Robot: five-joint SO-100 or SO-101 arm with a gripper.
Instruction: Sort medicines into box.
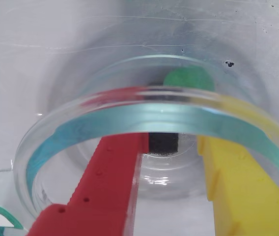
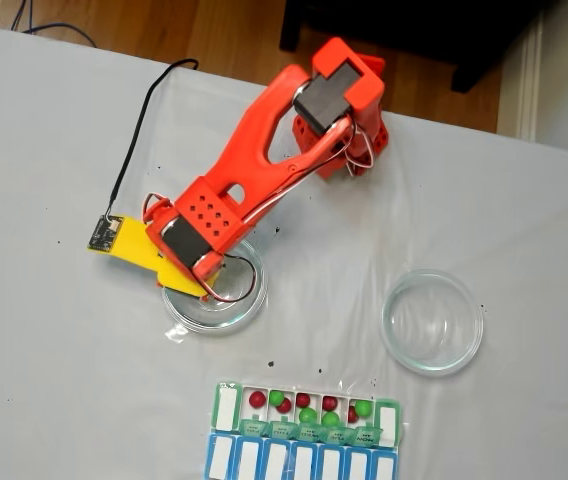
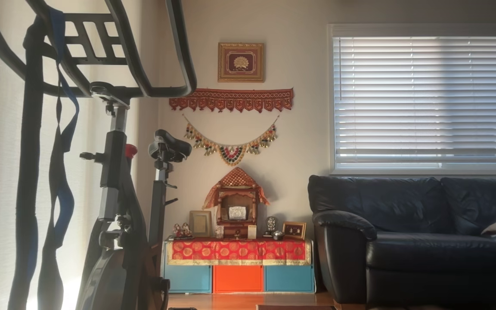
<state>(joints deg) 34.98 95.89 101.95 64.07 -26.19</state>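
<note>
A green pill lies in a clear round dish, just beyond my fingertips in the wrist view. My gripper reaches down into that dish, open, with its red finger on the left and its yellow finger on the right; nothing is held between them. In the fixed view the arm hangs over the same dish, left of centre. The green box lies at the table's near edge with its lids open. Several red and green pills sit in its compartments.
A second clear round dish stands to the right with nothing in it. A blue row with white lids adjoins the box on its near side. A black cable runs to a small board at the left. The other view shows a living room.
</note>
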